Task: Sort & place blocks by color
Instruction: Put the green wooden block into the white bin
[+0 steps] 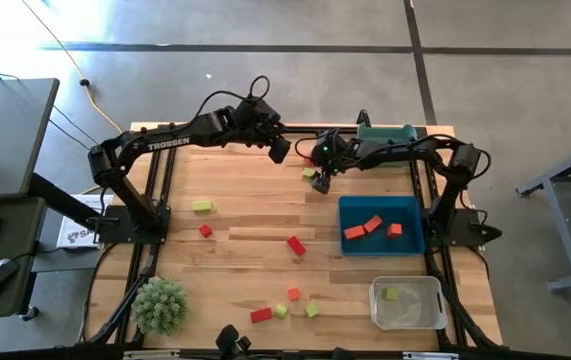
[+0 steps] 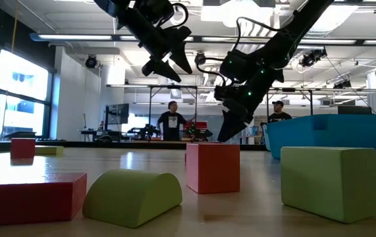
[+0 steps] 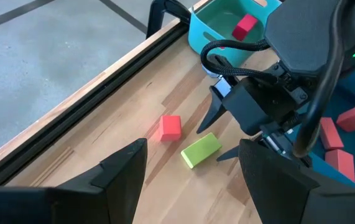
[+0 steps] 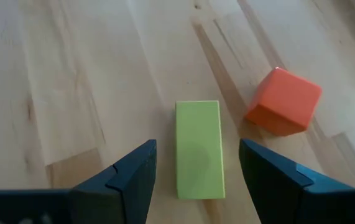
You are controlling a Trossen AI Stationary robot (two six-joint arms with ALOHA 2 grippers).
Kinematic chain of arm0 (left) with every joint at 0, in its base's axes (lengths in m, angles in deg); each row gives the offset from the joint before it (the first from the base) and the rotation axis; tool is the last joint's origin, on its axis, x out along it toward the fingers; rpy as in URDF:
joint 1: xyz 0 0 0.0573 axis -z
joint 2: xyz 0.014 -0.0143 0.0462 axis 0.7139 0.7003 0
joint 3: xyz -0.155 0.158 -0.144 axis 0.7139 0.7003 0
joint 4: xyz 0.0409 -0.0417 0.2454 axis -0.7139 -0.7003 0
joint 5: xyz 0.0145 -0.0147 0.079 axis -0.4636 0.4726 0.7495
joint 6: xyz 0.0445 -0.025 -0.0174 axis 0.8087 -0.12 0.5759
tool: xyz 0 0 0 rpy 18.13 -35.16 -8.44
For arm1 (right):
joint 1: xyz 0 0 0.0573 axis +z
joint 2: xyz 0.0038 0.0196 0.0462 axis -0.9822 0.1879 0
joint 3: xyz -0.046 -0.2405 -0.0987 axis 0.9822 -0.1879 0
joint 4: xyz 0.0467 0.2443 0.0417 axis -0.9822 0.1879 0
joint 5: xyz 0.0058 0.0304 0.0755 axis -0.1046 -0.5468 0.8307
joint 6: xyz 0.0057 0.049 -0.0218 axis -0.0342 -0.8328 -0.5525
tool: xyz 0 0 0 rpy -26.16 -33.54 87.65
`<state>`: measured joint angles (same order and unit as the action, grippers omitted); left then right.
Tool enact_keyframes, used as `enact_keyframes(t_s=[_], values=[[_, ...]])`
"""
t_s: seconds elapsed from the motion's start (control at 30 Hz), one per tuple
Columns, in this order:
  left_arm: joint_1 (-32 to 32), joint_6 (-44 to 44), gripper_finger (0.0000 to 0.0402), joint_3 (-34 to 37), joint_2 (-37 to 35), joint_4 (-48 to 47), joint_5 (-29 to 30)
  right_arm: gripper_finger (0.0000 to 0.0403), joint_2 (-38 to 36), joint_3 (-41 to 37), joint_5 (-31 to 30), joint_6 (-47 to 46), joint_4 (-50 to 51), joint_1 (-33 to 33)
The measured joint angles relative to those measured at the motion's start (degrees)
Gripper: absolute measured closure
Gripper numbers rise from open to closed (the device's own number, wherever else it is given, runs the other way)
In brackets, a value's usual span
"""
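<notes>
A yellow-green bar block [image 4: 198, 149] lies flat on the table near its far edge, with an orange cube [image 4: 284, 101] beside it. My right gripper [image 4: 197, 146] hovers over the bar, open, one finger on each side of it without touching; the left wrist view shows the same right gripper [image 3: 214, 142] above the bar [image 3: 200, 150]. My left gripper [image 1: 278, 148] hangs open in the air, just left of the right one, holding nothing. Other red, orange and yellow-green blocks lie scattered on the table, such as a red one [image 1: 295, 245].
A blue bin [image 1: 410, 235] at the right holds orange-red blocks. A clear bin [image 1: 430, 310] near the front right holds one yellow-green block. A teal bin [image 3: 205, 28] at the far edge holds a red block. A spiky green plant ball [image 1: 159, 305] stands front left. People stand in the room behind.
</notes>
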<state>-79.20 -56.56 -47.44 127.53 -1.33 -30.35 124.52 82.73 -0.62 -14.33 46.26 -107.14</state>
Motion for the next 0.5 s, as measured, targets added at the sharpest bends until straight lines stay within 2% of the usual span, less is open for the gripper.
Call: enact_keyframes(t_s=[0.2,0.5], values=[[0.11,0.02,0.0158,0.00,0.02,-0.02,0.02,0.0187,0.39,-0.04,-0.20,0.52,0.08,-0.07],[0.11,0.04,0.0158,0.00,0.02,-0.07,0.04,0.0187,5.08,0.40,-1.56,0.43,0.01,0.61]])
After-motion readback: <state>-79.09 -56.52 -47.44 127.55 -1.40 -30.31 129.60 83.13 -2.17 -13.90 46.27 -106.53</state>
